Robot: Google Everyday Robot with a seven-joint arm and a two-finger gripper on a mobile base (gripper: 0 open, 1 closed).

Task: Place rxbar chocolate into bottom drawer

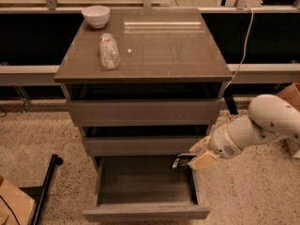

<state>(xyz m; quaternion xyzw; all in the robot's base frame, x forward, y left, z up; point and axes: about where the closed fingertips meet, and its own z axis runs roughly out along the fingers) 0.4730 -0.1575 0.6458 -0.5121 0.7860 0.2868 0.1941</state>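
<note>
The bottom drawer (145,212) of the grey-brown cabinet is pulled out, and its inside shows nothing but its bare floor. My gripper (196,156) reaches in from the right on a white arm and hangs over the drawer's right rear corner, just below the middle drawer's front. It is shut on the rxbar chocolate (182,161), a small dark flat bar that sticks out to the left above the drawer's opening.
A white bowl (96,16) and a clear plastic bottle (108,50) lying on its side are on the cabinet top (187,50). A black pole (47,186) leans at the lower left beside a cardboard box (11,205). Another box (290,95) stands at the right.
</note>
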